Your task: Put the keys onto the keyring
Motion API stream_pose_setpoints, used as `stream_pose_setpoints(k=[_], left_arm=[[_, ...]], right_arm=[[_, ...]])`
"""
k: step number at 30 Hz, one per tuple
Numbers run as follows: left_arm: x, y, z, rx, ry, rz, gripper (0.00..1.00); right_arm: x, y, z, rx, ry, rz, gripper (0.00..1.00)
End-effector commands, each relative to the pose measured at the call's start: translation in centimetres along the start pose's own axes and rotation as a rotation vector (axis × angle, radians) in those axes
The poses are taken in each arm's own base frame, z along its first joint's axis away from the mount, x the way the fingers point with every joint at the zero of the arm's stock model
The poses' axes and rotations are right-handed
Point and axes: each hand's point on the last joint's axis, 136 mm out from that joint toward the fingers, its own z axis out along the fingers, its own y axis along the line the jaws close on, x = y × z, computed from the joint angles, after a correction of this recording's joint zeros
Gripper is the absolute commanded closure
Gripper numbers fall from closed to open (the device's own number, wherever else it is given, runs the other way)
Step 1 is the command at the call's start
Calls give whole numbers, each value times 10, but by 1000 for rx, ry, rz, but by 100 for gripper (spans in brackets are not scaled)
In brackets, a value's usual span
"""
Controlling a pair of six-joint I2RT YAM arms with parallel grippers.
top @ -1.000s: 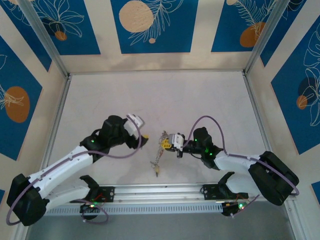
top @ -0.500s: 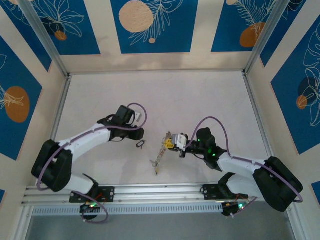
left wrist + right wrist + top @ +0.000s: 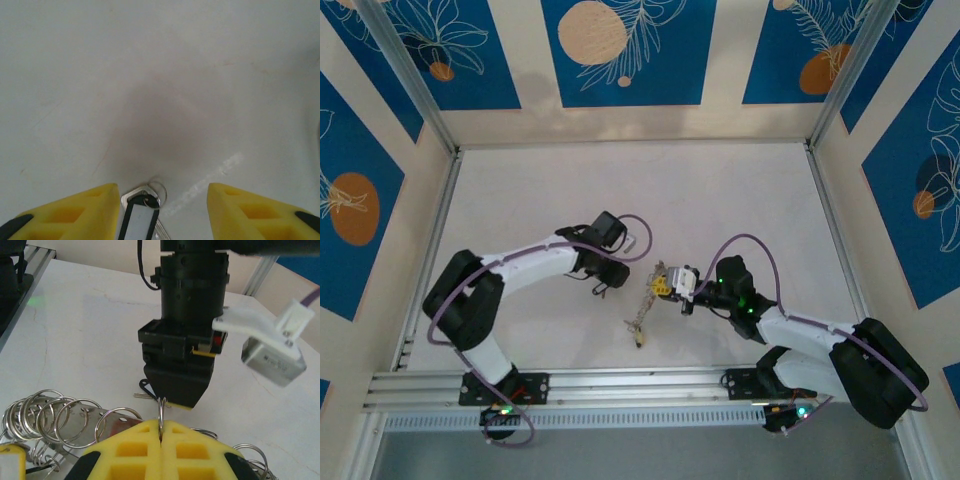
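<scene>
Now the left gripper [image 3: 608, 280] hangs low over the table [image 3: 720, 200], pointing down near the middle. Its yellow fingers [image 3: 75, 212] are spread apart. Between them lies a key [image 3: 140, 220] with a black tag and a small split ring at its head. It sits just beside the left-hand finger, with bare table on its other side. Whether that finger touches it cannot be told.

The right gripper [image 3: 663, 285] sits close by, facing the left one. Its yellow fingers [image 3: 135, 445] are pressed together and pinch the keyring [image 3: 161, 412], a thin wire loop that stands edge-on above the fingertips. Beside that grip a bunch of silvery rings [image 3: 55, 415] hangs fanned out above the table, with a yellow tag [image 3: 10, 460] at its near end. From above, the keys [image 3: 640, 318] trail from the right gripper in a thin line toward the near edge.
</scene>
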Motion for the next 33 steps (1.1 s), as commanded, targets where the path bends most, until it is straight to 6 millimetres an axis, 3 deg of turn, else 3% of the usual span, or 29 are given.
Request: stream_pose_setpoints(k=[1, 17, 24, 33], left_arm=[[8, 8, 7, -88, 87, 110, 52], [27, 8, 22, -112, 177, 185, 57], [26, 4, 30, -92, 177, 199, 58], [22, 11, 29, -140, 174, 201, 73]], right_arm=[[-8, -4, -5, 26, -33, -31, 100], [-8, -6, -6, 30, -34, -23, 100], [-8, -7, -6, 32, -36, -25, 100], [-9, -8, -7, 33, -37, -23, 100]])
